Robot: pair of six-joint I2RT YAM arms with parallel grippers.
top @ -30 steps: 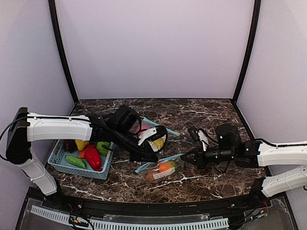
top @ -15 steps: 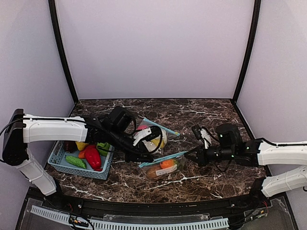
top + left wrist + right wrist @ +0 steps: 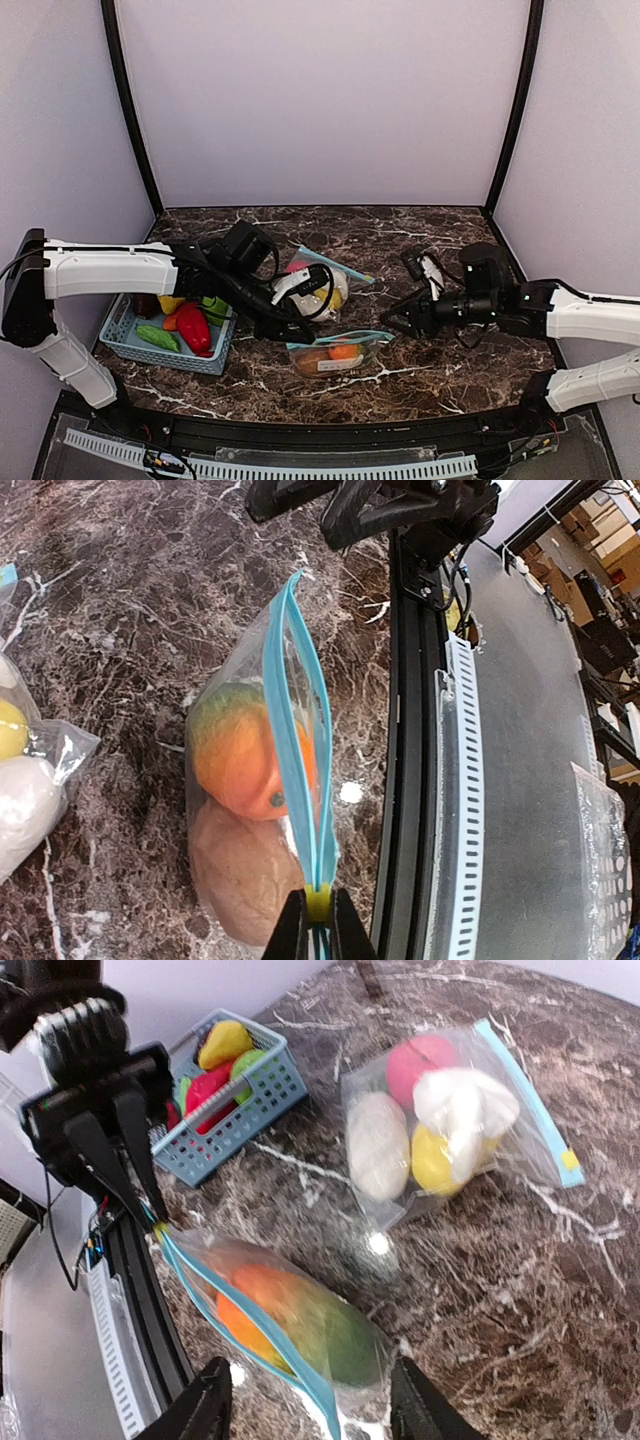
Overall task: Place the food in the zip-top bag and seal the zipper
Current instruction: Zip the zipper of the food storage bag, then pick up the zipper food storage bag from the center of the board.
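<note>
A clear zip-top bag with a blue zipper lies on the marble table, holding food: an orange-green fruit and a brown piece. My left gripper is shut on the yellow slider at the bag's left end. The two blue strips stand a little apart near the slider. My right gripper is open just off the bag's right end. In the right wrist view the bag lies between and ahead of its fingers. More food lies in the basket.
A second zip-top bag with pink, white and yellow pieces lies behind the first. A teal lattice basket stands at the left. The black table-edge rail runs close beside the held bag.
My right gripper has opened and let go of the bag's right end, backing off slightly. The bag has sagged onto the table. The left gripper has kept its hold on the slider.
</note>
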